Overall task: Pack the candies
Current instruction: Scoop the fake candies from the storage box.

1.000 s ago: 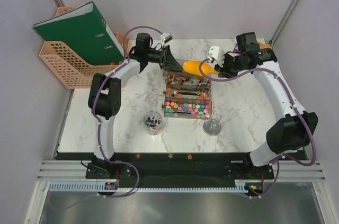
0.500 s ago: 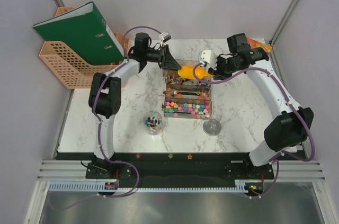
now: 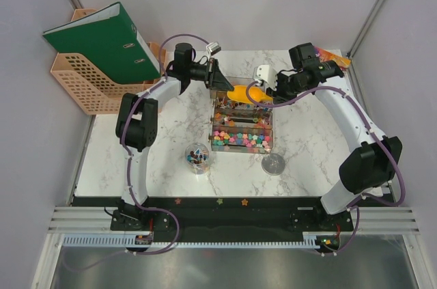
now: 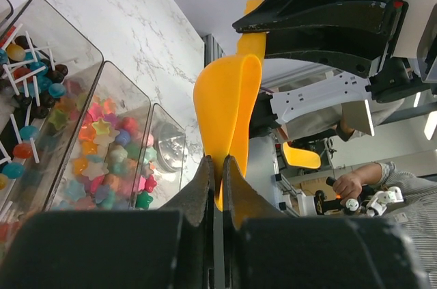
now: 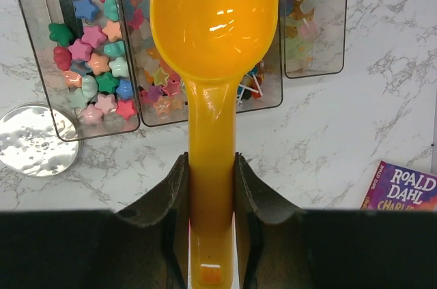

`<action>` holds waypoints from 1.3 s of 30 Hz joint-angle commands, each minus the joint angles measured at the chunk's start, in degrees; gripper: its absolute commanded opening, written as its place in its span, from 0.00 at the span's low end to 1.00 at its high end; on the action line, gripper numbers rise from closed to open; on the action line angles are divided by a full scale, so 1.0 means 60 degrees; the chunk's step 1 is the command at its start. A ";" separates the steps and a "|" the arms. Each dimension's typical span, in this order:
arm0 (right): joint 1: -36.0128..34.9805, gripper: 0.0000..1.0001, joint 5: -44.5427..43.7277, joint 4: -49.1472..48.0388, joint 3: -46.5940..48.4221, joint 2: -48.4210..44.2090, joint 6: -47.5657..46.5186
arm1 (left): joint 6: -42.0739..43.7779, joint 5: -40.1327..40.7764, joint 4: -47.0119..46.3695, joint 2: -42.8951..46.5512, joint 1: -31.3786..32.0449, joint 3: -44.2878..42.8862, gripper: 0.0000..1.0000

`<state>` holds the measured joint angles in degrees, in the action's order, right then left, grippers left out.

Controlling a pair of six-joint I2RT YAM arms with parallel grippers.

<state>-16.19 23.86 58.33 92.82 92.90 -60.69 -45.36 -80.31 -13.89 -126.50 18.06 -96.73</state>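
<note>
The candies [image 3: 239, 140] are small multicoloured stars in the near compartment of a clear divided box [image 3: 268, 117]; they also show in the right wrist view [image 5: 95, 63] and the left wrist view [image 4: 102, 145]. My right gripper [image 3: 272, 88] [image 5: 212, 173] is shut on the handle of an orange scoop [image 3: 244, 93] [image 5: 213, 22], whose bowl hangs over the box's far compartments. My left gripper [image 3: 217, 78] [image 4: 215, 166] is shut at the box's far edge, pinching the edge of the scoop's bowl.
A clear cup [image 3: 196, 158] with some coloured bits stands near left of the box. A round clear cup or lid [image 3: 273, 164] [image 5: 34, 142] lies near right. A book [image 5: 406, 190] lies at the far right. A green binder [image 3: 102, 39] rests on a peach rack [image 3: 82, 87].
My right arm has carried the scoop slightly to the left, over the box's far compartments. The left gripper has stayed put.
</note>
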 commanded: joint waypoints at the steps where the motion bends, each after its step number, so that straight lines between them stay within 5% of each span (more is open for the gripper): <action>1: -0.0100 0.00 0.0286 -0.0434 0.0205 0.0014 -0.0066 | -0.0976 -0.1188 -0.0598 -0.0054 0.0183 -0.0431 0.02; 6: -0.0115 0.03 0.0506 -0.0492 0.0044 -0.0103 0.0051 | -0.2180 -0.2229 -0.2005 -0.0290 0.0139 -0.0417 0.02; 11: -0.0086 0.50 0.0594 -0.0580 0.0014 -0.0366 0.0621 | -0.2049 -0.2479 -0.2021 -0.0231 0.0109 -0.0300 0.02; 12: -0.0071 0.51 0.0667 -0.0566 -0.0044 -0.0439 0.0622 | -0.2049 -0.2508 -0.2021 -0.0231 0.0124 -0.0271 0.02; 24: 0.0851 0.52 0.3405 -0.0712 -0.0396 -0.1275 0.0812 | -0.2034 -0.2654 -0.2036 -0.0274 0.0109 -0.0197 0.02; 39: 0.0954 0.38 0.3451 0.0299 0.0292 -0.0382 0.0417 | -0.1990 -0.2640 -0.2065 -0.0231 0.0124 -0.0256 0.02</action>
<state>-10.85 41.30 58.24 91.77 89.84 -57.06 -55.70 -84.33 -24.16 -128.55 18.68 -97.10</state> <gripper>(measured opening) 0.397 0.040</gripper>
